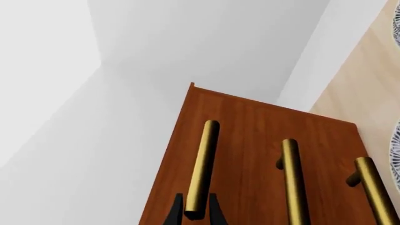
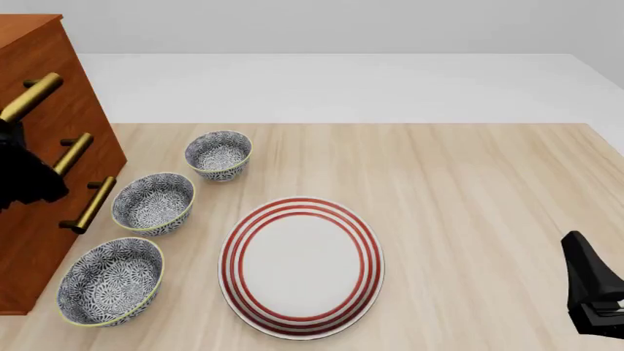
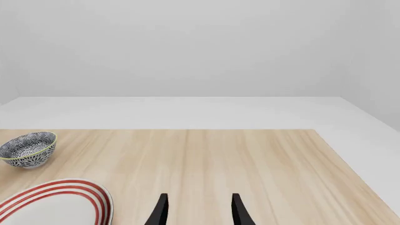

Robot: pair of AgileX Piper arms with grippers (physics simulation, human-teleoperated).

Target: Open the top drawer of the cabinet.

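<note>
- Now, your left gripper (image 1: 195, 213) sits at the near end of the top drawer's brass handle (image 1: 203, 168); in the left wrist view its two dark fingers (image 1: 175, 213) stand on either side of the bar, right against it, so the jaws look clamped on that handle.
- The top drawer (image 2: 44, 55) is the uppermost of three on the cabinet (image 2: 29, 241), which stands at the table's left edge in your front view; whether the drawer has slid out at all you cannot tell from these angles.
- The two lower handles (image 1: 293, 180) run parallel beside the gripped one.
- Your right gripper (image 3: 197, 211) hovers over bare table (image 2: 468, 190) at the near right, well apart from the cabinet, jaws apart with nothing between them.
- Three patterned bowls (image 2: 153, 202) line up just beside the cabinet's front, and a red-ringed plate (image 2: 301, 265) lies near them toward the table's middle.
</note>
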